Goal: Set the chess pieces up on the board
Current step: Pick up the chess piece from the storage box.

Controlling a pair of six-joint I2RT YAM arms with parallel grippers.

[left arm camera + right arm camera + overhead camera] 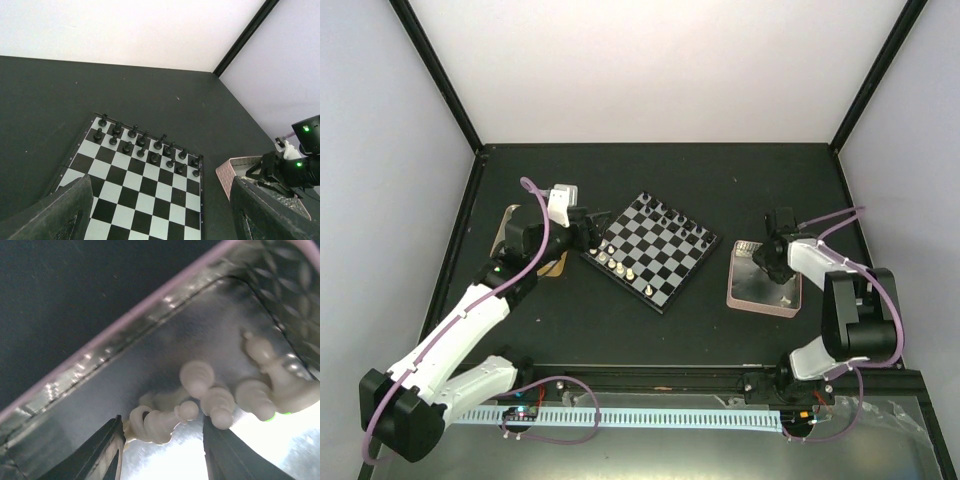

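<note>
Right gripper [161, 429] hangs in the pink tray [100, 352], fingers spread either side of a toppled white piece [156, 424], apparently lining up a pinch to carry it to the board [655, 250].

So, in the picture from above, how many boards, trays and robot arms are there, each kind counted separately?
Chessboard: 1
Pink tray: 1
Tan tray: 1
Robot arms: 2, the left arm and the right arm
Total: 5
</note>
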